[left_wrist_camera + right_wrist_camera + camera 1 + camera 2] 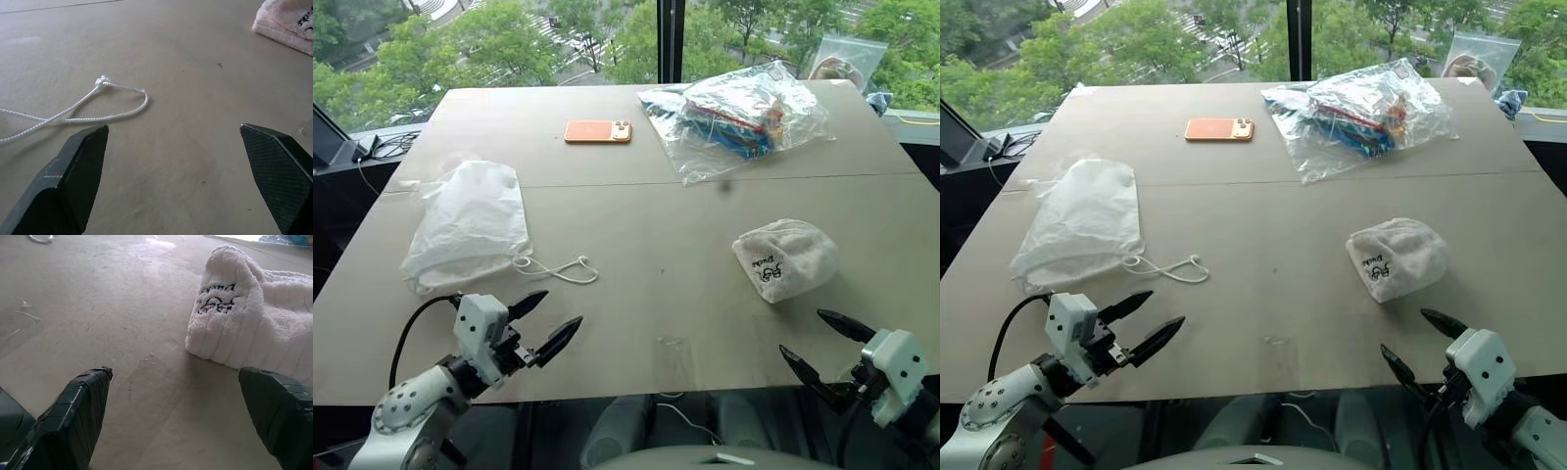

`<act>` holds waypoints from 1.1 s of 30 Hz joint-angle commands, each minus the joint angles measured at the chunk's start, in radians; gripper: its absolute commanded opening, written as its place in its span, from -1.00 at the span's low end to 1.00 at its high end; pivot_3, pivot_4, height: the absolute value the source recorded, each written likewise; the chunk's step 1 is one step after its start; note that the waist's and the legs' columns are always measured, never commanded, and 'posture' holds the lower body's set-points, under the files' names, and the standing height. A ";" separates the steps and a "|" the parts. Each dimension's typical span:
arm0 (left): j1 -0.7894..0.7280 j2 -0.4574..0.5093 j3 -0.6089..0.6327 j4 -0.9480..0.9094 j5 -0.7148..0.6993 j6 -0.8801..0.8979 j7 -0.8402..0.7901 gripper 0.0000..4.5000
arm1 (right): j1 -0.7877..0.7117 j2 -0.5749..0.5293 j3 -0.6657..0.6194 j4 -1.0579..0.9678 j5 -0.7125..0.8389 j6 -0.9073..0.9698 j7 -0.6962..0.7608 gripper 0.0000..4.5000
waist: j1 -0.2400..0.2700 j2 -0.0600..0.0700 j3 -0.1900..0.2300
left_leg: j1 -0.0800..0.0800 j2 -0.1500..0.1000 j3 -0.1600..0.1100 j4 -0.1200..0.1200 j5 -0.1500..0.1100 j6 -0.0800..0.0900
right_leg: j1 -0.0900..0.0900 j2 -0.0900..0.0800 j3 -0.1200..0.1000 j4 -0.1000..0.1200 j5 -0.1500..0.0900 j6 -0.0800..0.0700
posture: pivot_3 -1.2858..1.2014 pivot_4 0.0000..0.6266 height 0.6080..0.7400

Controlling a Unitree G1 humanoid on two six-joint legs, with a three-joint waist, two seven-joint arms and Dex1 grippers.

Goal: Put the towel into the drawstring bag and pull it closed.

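The off-white fluffy towel (787,257) lies bundled on the right side of the table, its black lettering facing the near edge; it is close in front of the right wrist camera (254,320). The translucent white drawstring bag (470,223) lies flat on the left side, its white cord (556,268) looping out toward the middle; the cord (88,105) lies on the table ahead of the left fingers. My left gripper (546,321) hovers open over the near left edge, just short of the cord. My right gripper (822,343) stands open at the near right edge, short of the towel.
A clear plastic bag of colourful items (739,113) lies at the far right of the table (656,333). An orange phone (597,131) lies at the far middle. Another clear bag (847,61) stands at the far right corner. Cables (382,147) lie off the left edge.
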 commanded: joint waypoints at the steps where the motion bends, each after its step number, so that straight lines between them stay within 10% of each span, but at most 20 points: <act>1: -0.028 -0.017 -0.004 0.007 0.003 -0.025 0.020 0.98 | -0.031 -0.002 0.023 -0.009 -0.001 -0.051 0.015 1.00 | 0.000 0.000 0.000 | 0.000 0.000 0.000 0.000 0.000 0.000 | 0.000 0.000 0.000 0.000 0.000 0.000 | 0.03 -0.52 1.00; 9: -0.217 -0.072 0.066 0.014 0.017 0.045 0.269 0.98 | -0.273 -0.115 0.231 -0.120 0.036 -0.091 0.132 1.00 | -0.002 -0.001 0.001 | 0.002 0.001 0.000 -0.001 0.000 0.001 | 0.001 0.001 -0.004 0.000 0.001 0.000 | 0.03 -0.52 1.00; 21: -0.098 0.159 0.077 0.205 1.119 -0.479 0.858 0.98 | -0.468 -0.169 0.373 -0.238 0.092 0.077 0.049 1.00 | 0.013 -0.007 0.001 | 0.000 0.001 0.001 -0.004 0.001 -0.003 | 0.000 0.001 -0.003 -0.005 0.001 -0.001 | 0.03 -0.52 1.00; 33: -0.127 0.273 0.040 0.416 1.168 -0.535 0.798 0.98 | -0.490 -0.162 0.464 -0.289 0.043 0.143 -0.057 1.00 | 0.021 -0.007 0.001 | 0.000 0.001 0.000 -0.004 -0.001 0.000 | -0.001 0.001 -0.006 -0.003 0.001 0.000 | 0.03 -0.52 1.00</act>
